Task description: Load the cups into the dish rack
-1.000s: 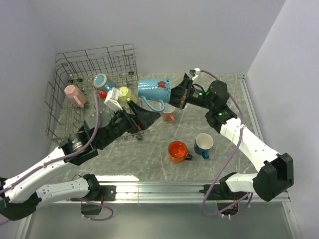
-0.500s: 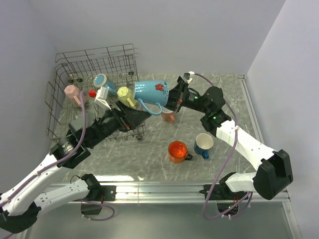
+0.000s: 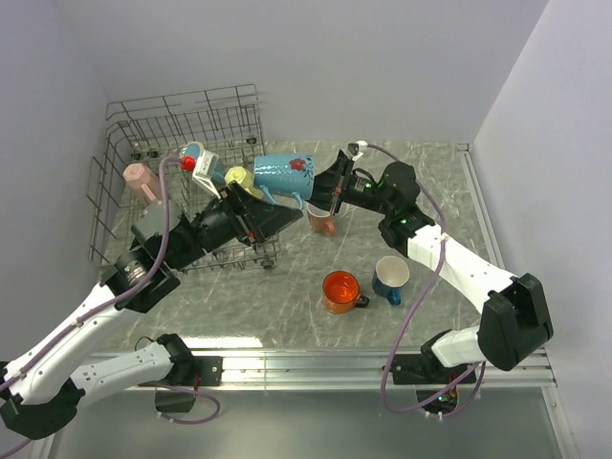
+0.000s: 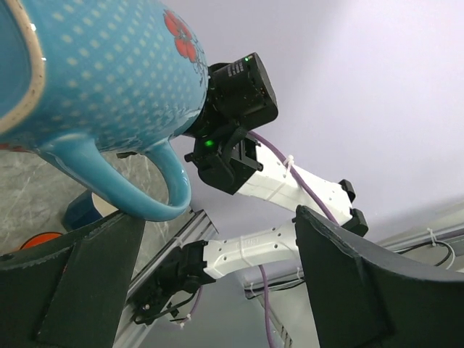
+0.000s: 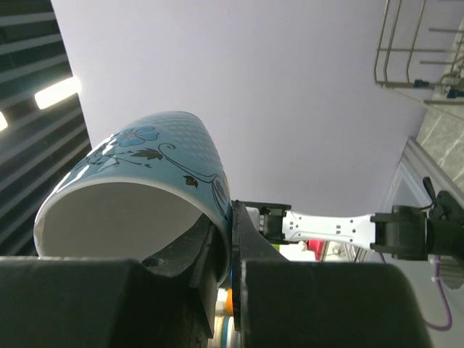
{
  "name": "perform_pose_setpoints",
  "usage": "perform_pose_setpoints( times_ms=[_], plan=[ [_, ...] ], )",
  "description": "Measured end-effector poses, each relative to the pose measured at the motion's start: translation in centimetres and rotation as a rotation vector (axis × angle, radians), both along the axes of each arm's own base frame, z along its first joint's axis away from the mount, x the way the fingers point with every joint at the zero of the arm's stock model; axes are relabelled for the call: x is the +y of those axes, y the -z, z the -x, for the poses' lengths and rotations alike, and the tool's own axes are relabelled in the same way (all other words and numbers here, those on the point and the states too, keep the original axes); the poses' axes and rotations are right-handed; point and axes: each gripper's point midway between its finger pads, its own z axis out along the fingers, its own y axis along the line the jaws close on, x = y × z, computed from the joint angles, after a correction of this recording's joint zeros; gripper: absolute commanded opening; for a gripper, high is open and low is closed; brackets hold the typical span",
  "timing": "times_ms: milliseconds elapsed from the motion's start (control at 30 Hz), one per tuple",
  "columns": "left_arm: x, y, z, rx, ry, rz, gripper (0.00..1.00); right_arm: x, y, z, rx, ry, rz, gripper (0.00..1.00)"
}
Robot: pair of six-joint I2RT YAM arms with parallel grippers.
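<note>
- 3 of 7 home: the pale pink mug, the light blue mug and the pale yellow mug all sit inside the dish rack, at the far left of the tabletop.
- Number 4 is airborne. The right pincer is clamped tight on the rim of the teal flower mug, which lies on its side with its handle hanging down, right at the rack's right wall.
- The right wrist view confirms it: both fingers pinch that rim, one inside the mug and one outside.
- From above I can't tell whether the mug is already past the wire or just beside it.
- The left pincer sits just under the teal mug with jaws spread wide and nothing in them. In its own wrist view the handle dangles above the gap, touching neither finger.
- 3 wait out on the marble: the salmon mug, half hidden below the right pincer, plus the glossy orange mug and the dark blue mug side by side nearer the arms.
- My read: just under half done. The teal mug needs setting among the tines, then 3 more pick-ups.
</note>
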Motion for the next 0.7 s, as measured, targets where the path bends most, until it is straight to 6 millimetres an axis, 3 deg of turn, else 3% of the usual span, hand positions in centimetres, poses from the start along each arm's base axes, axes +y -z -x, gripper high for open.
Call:
perform_pose_setpoints(
  times_ms=[233, 400, 633, 667, 700],
  plan=[
    [-0.6, 0.7, -1.2, 0.019, -0.017, -0.023, 0.82, -0.3, 0.1, 0.0, -0.009, 0.011, 0.001, 0.00],
    [-0.6, 1.7, -2.3, 0.046, -0.048, -0.046, 0.51, -0.4, 0.1, 0.2, -0.033, 0.008, 0.009, 0.00],
    [-0.7, 2.2, -3.2, 0.083, -0.077, -0.072, 0.34, -0.8, -0.3, 0.2, -0.071, 0.029, 0.013, 0.00],
    [-0.7, 2.2, -3.3, 0.090, -0.079, -0.069, 0.28, -0.8, -0.4, 0.2, -0.078, 0.033, 0.012, 0.00],
    [-0.7, 2.1, -3.3, 0.103, -0.079, -0.063, 0.06, -0.8, -0.5, 0.2, -0.091, 0.038, 0.009, 0.00]
  ],
)
